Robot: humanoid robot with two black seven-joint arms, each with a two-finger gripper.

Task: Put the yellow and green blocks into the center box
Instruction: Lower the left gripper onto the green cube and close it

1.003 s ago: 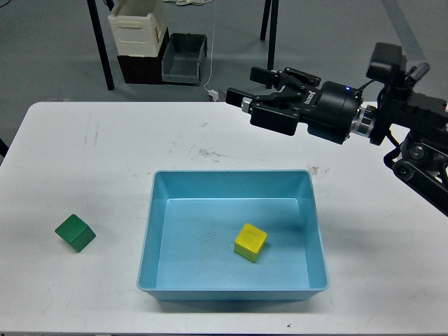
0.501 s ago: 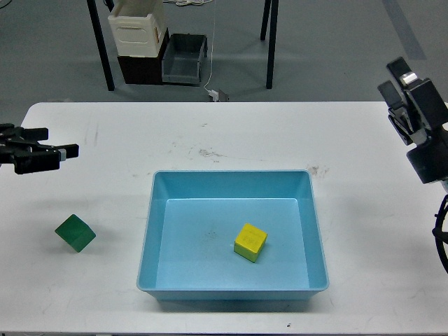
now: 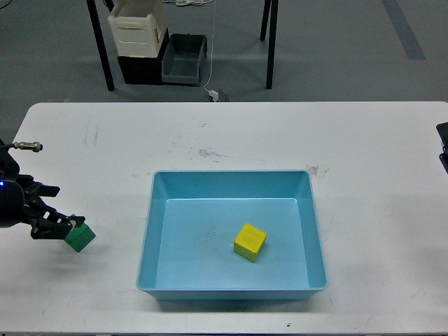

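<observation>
Yellow block (image 3: 250,242) lies inside the blue box (image 3: 148,238) at the table's (image 3: 280,133) near middle. Beside the left edge, the left gripper (image 3: 63,222) is open just above the green block (image 3: 80,236), its fingers not yet around it. Only a sliver of the right arm (image 3: 443,147) shows at the right edge.

Beyond my white table (image 3: 231,129), a cream crate (image 3: 138,28) sits stacked on a dark one (image 3: 140,68). A grey bin (image 3: 184,61) stands beside them.
</observation>
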